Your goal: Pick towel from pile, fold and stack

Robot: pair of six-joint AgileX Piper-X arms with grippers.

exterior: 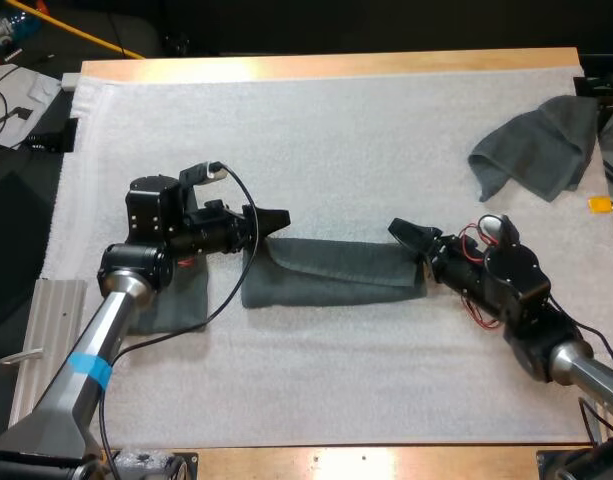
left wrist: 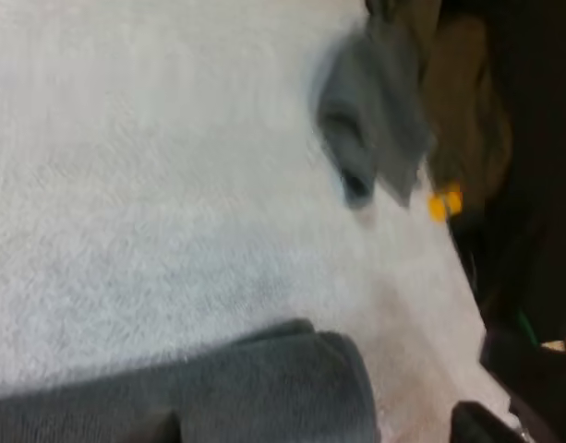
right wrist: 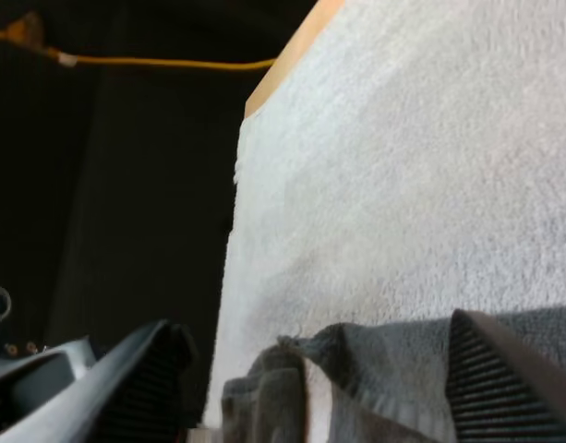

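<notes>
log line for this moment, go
phase: folding | left end effector: at towel's left end | right end effector: open, at its right end | crumpled towel: far right | folded towel: beside towel's left end

Folded towel (exterior: 331, 272) mid-mat (exterior: 316, 390); crumpled towel (exterior: 536, 150) far-right

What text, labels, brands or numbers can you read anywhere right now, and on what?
No text can be read.
The long folded towel, the crumpled towel and the white mat: plain, no print.
The left gripper and the right gripper: black, no legible marking.
The clutter beyond the table's far left corner: too small to read.
</notes>
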